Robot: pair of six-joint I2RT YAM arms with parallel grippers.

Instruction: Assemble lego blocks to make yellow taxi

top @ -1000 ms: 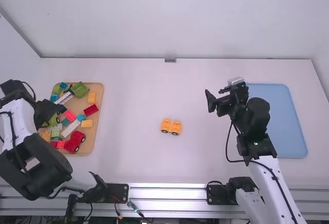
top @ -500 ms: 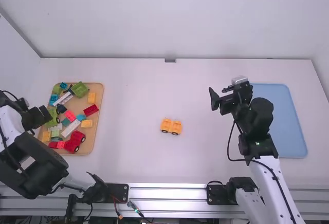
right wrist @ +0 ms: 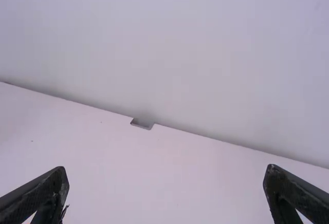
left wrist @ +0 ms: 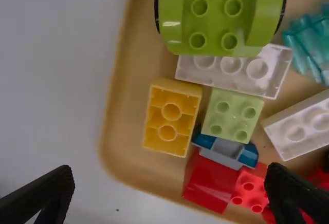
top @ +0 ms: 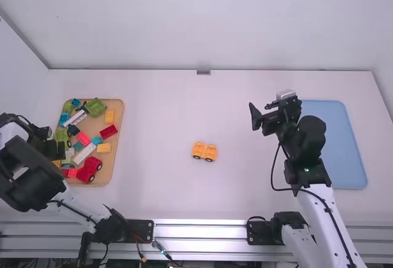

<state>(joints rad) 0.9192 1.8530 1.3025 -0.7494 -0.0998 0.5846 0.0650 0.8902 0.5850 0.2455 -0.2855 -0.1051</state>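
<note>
Leftward on the desk (top: 159,120), the left arm has shifted its claw (top: 54,150) a little toward the camera and in over the near left part of the tan tray (top: 116,157), and its dark elbow has swung farther back and outward. Across from it, the right arm has barely changed, its claw (top: 262,113) raised in front of the blue tray (top: 334,151); that one stands released, fingers well apart and gripping nothing. I can see from the left wrist that the left claw is spread too, with nothing between its fingers. Beneath it, inside the tan tray, a yellow block (left wrist: 172,117) lies near the wall, hollow underside up, just beside a pale green block (left wrist: 233,115). Close by are a lime-green wheeled piece (left wrist: 216,16), a long white block (left wrist: 234,70), a red block (left wrist: 209,184) with a blue and grey piece (left wrist: 227,149) against it, and a small red block (left wrist: 250,189). Two more yellow blocks, one toward the back (top: 109,117) and one farther forward (top: 104,148), sit along the tray's right side, and a red wheeled piece (top: 90,168) rests near its front right corner. Out in the middle of the desk, between the two arms, stands the yellow wheeled piece (top: 204,151), right where it was.
</note>
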